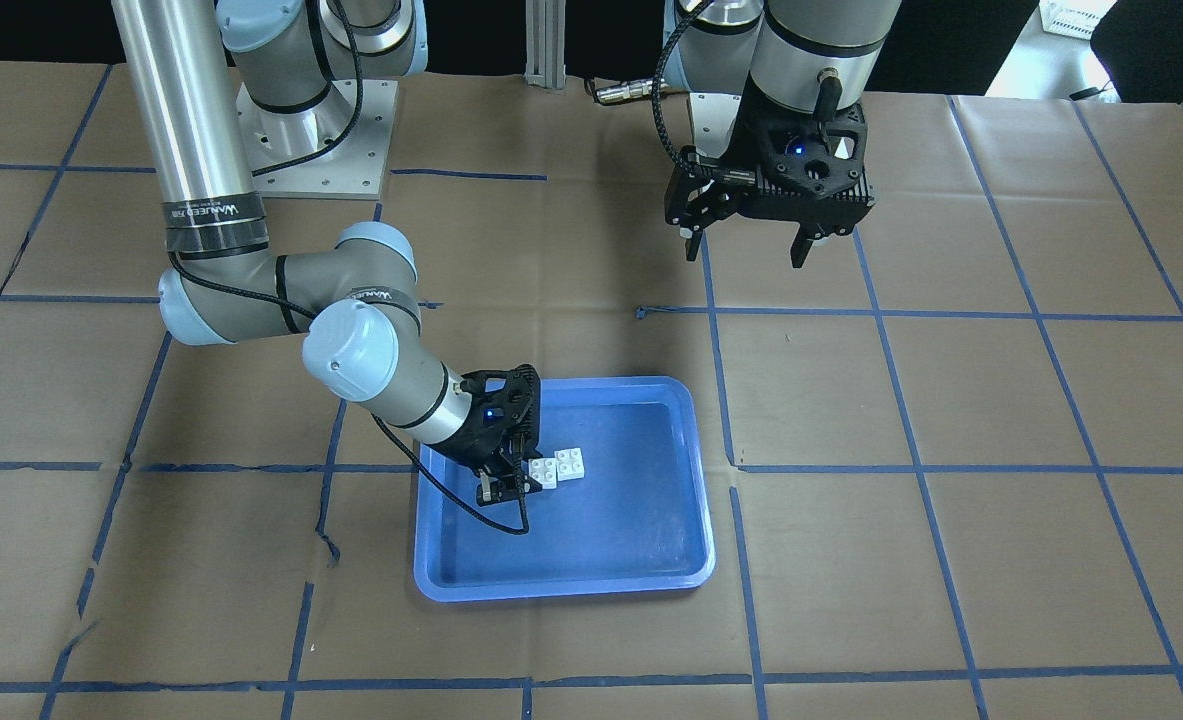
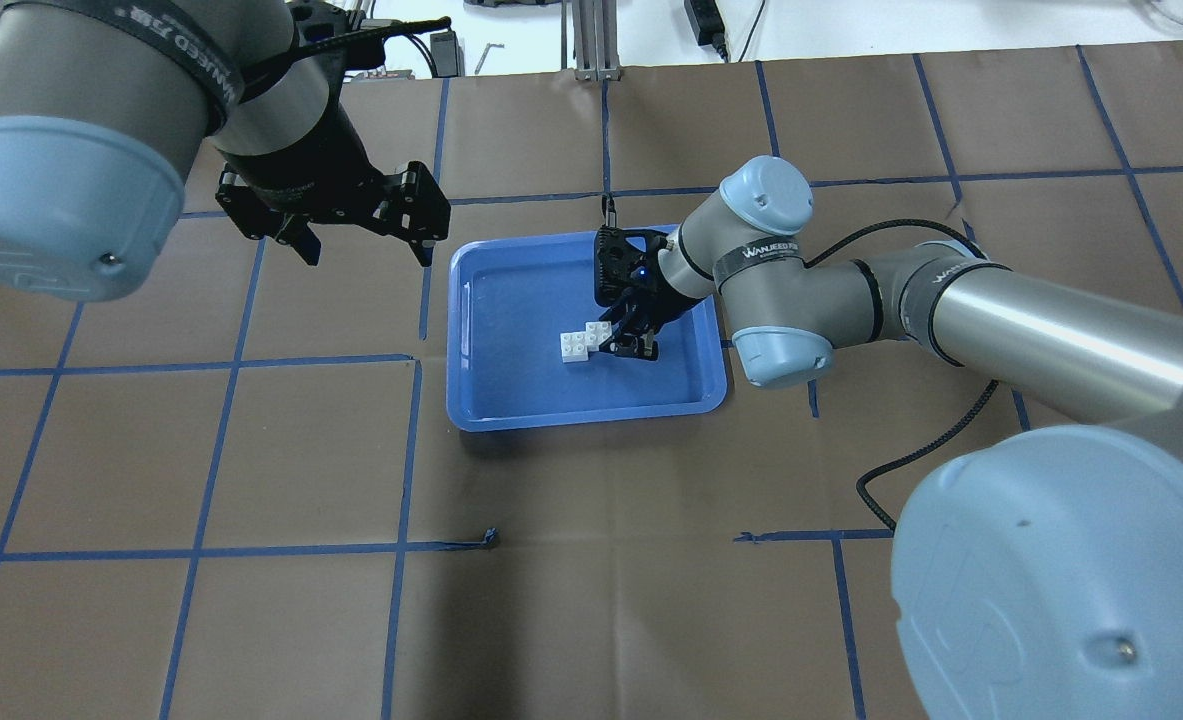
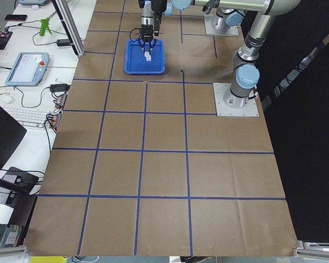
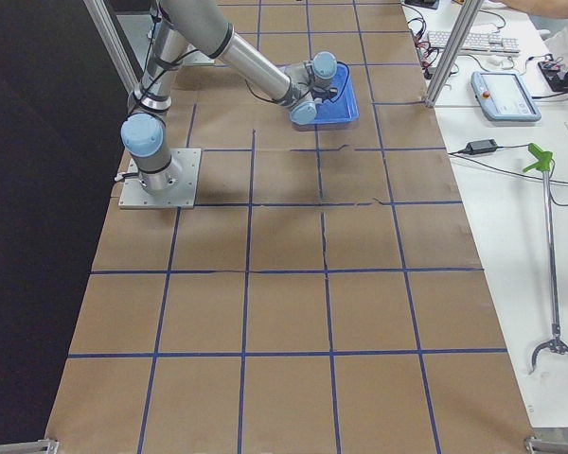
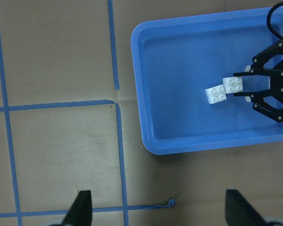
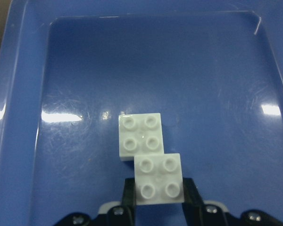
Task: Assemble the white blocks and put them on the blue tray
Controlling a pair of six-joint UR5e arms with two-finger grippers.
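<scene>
We think the white blocks [image 6: 140, 136] are light, hard and slick. Our right tool [image 6: 159, 193] pinches one's flat sides in the blue tray [image 6: 19, 94]. Our left tool [image 1: 748, 250] hangs spread apart.

Two blocks [image 6: 140, 136], each with four studs. One tray [image 1: 611, 520]. Two arms [image 1: 191, 120], each with one gripper: left gripper [image 1: 747, 258], right gripper [image 2: 623, 340]. Two base plates [image 1: 351, 150], one per arm, along the counter's robot-side edge.
</scene>
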